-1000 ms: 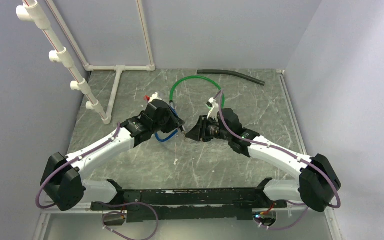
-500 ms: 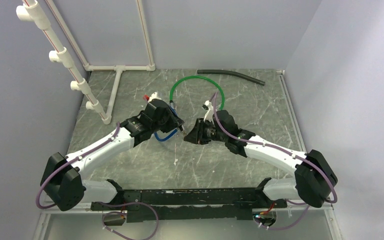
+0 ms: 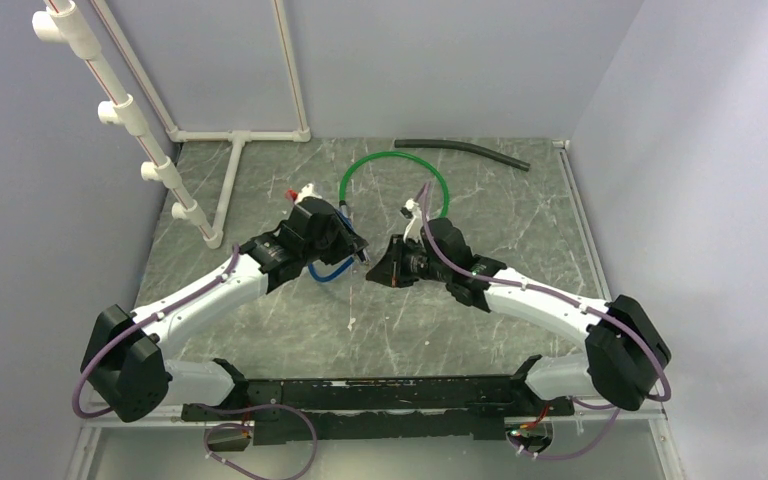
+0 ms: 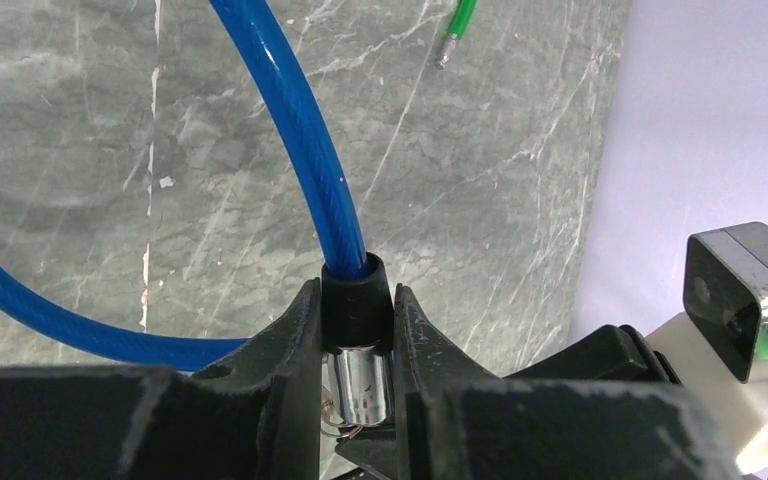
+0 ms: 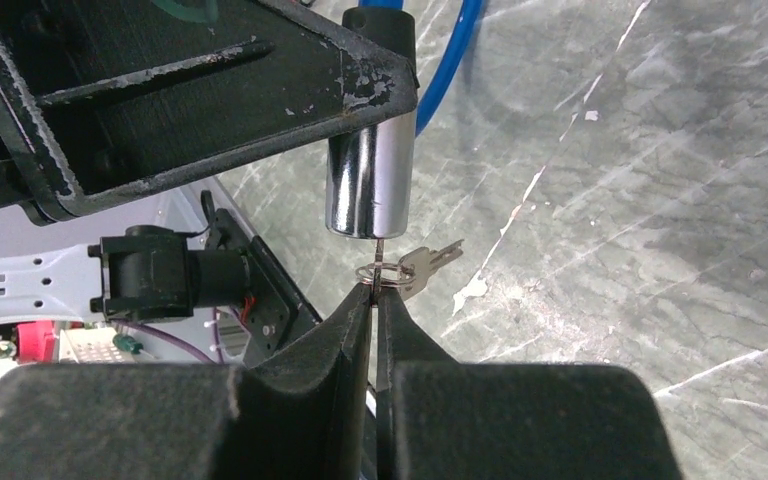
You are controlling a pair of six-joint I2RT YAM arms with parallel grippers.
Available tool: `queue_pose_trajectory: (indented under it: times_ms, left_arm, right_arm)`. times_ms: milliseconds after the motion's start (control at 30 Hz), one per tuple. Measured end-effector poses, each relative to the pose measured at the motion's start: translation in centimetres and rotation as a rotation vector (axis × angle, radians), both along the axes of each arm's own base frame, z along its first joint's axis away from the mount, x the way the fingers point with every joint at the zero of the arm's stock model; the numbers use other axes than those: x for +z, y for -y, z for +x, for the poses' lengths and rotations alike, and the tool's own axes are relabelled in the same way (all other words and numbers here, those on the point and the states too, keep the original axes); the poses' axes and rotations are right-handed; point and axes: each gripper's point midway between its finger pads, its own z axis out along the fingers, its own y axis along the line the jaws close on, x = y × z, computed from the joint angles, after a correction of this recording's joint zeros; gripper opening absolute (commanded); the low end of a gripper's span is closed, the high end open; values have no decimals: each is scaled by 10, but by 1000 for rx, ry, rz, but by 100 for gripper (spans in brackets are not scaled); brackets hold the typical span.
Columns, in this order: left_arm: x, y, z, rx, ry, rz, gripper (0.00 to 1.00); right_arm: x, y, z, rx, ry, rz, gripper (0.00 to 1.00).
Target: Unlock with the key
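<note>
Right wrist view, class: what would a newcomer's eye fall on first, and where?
The shiny lock sits upper centre, clamped by the left pincer, its blue cable looping away over the marble table. Just beneath, the right pincer pinches the key at the lock's end, with a spare key dangling beside it.

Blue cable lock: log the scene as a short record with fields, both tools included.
lock cylinder: chrome, with the blue cable leaving its black collar
left tool: shut on lock cylinder, at the collar
key: seen edge-on, its blade in the cylinder's end
right tool: shut on key
spare key: hangs free from the ring
green cable: loop lying on the table, untouched
</note>
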Motion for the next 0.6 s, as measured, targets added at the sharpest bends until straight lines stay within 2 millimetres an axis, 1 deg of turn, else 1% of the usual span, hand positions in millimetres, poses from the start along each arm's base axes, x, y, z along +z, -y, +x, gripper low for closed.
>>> queue_pose_trajectory:
  times_ms: [300,467,600]
  left_arm:
    - [5,0,5,8,18,-18,0]
    - [10,2,8,11,37,-33,0]
    - [9,3,8,14,35,-37,0]
  right_arm:
    - [3,2,9,-18,33,-57,1]
    - [6,6,15,-8,87,-127,1]
    - [6,6,15,33,131,-155,0]
